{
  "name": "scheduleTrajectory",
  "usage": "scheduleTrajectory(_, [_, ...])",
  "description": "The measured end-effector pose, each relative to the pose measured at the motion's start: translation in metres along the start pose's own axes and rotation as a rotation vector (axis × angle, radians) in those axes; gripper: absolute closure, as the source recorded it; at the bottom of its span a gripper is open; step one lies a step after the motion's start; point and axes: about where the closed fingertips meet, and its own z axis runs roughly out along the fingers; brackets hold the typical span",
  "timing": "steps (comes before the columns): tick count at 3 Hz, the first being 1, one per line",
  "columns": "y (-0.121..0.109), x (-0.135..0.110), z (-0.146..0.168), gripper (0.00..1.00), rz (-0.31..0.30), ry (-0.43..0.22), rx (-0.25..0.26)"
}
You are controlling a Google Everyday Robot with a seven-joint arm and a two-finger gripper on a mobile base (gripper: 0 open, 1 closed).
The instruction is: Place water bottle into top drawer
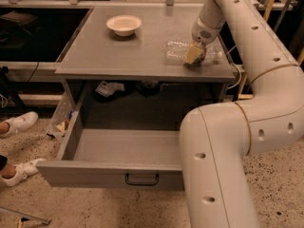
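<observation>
The water bottle (pixel 176 50) is clear crinkled plastic and lies on its side on the grey countertop (pixel 118 51), near the right front corner. My gripper (pixel 194 56) is down on the middle of the bottle and covers part of it; the bottle's right end sticks out past the gripper. The top drawer (pixel 95 175) stands pulled out below the counter, with a small black handle (pixel 142 179) on its front panel. Its grey floor is bare. My white arm crosses in front of the drawer's right side.
A white bowl (pixel 123 24) stands at the back left of the countertop. White shoes (pixel 18 122) of a person are on the floor to the left. A crumpled plastic bag (pixel 61 120) hangs beside the drawer's left wall. Dark clutter lies under the counter behind the drawer.
</observation>
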Motion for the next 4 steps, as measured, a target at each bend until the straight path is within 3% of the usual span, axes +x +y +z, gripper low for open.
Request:
scheduleTrajectory(1, [-0.003,0.001,-0.02,1.0,0.038,-0.012,0.037])
scheduleTrajectory(2, [0.017,-0.02,-0.07,1.0,-0.008,-0.114,0.055])
scheduleTrajectory(3, [0.032,-0.043,-0.086,1.0,-0.037,-0.17,0.054])
scheduleTrajectory(4, [0.032,-0.043,-0.086,1.0,-0.037,-0.17,0.053])
